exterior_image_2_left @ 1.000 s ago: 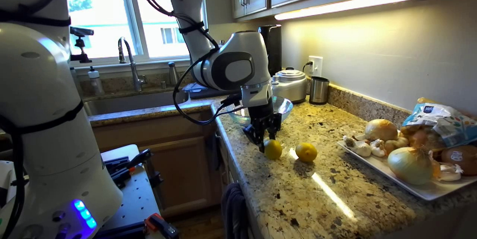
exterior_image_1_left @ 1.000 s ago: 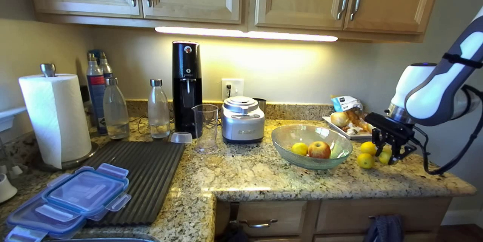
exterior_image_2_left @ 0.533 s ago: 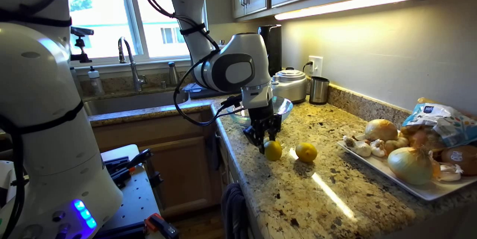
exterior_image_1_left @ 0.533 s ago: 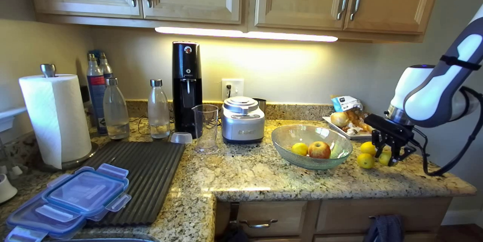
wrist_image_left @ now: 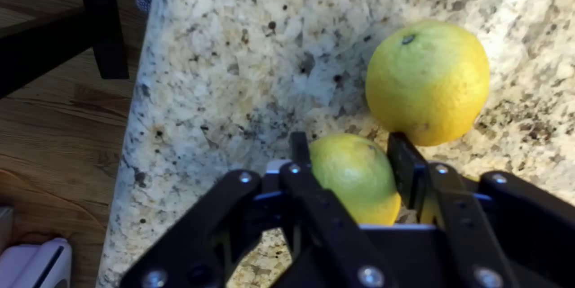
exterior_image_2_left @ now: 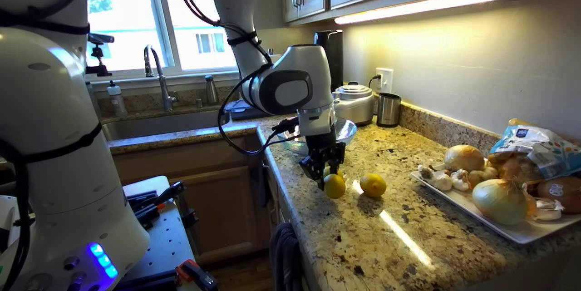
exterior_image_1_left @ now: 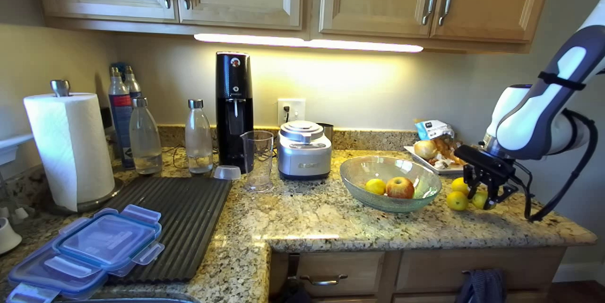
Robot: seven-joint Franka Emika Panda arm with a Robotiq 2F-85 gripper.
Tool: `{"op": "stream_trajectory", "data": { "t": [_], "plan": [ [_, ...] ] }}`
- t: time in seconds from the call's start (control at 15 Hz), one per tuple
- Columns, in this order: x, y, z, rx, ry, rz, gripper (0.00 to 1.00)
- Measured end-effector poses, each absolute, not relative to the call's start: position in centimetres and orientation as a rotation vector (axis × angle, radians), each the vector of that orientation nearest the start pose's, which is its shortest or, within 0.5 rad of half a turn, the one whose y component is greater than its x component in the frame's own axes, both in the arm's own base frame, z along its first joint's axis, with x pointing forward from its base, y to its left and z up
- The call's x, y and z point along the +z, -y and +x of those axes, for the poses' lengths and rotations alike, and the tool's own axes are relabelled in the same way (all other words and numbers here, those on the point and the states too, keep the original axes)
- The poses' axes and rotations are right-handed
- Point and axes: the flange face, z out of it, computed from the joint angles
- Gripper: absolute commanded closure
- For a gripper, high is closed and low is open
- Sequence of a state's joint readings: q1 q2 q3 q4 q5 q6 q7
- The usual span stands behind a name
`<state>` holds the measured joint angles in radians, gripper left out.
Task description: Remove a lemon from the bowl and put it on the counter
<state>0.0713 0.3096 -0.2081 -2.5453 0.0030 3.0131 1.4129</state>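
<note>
My gripper [wrist_image_left: 348, 155] is shut on a yellow-green lemon [wrist_image_left: 355, 184], with a finger against each side. The held lemon is low at the counter [exterior_image_2_left: 390, 236], to the right of the bowl in an exterior view [exterior_image_1_left: 479, 200]; I cannot tell whether it touches the granite. Two more lemons lie close by: one [exterior_image_1_left: 457, 201] is right beside it, another [exterior_image_1_left: 459, 185] just behind. The clear glass bowl [exterior_image_1_left: 359, 196] holds one lemon [exterior_image_1_left: 375, 186] and a reddish-yellow apple [exterior_image_1_left: 400, 187]. In an exterior view the arm partly hides the bowl [exterior_image_2_left: 347, 132].
A white plate [exterior_image_2_left: 481, 223] of onions and garlic with a bag [exterior_image_2_left: 535, 145] stands near the wall. A silver appliance [exterior_image_1_left: 305, 151] stands left of the bowl. The counter's front edge [wrist_image_left: 139, 99] runs close to the gripper.
My gripper has moved slightly down and towards the bowl, and the held lemon moved with it. The lemon beside it has not moved. A lemon behind the held one now shows more.
</note>
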Motion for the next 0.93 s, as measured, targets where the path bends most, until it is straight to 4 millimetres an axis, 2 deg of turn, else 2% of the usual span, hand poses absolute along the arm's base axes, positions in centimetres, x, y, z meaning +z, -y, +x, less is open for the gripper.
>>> {"op": "stream_trajectory", "data": {
  "t": [0.13, 0.2, 0.27, 0.4, 0.67, 0.93],
  "plan": [
    [17.58, 7.12, 46.58, -0.266, -2.145, -2.207, 0.78],
    [17.58, 7.25, 46.69, -0.268, -2.147, -2.205, 0.69],
    [17.57, 7.39, 46.77, -0.271, -2.149, -2.204, 0.29],
    [17.46, 7.57, 46.81, -0.273, -2.155, -2.202, 0.27],
    [17.26, 7.68, 46.73, -0.269, -2.162, -2.200, 0.03],
    [17.31, 7.43, 46.79, -0.276, -2.156, -2.210, 0.00]
  ]
}}
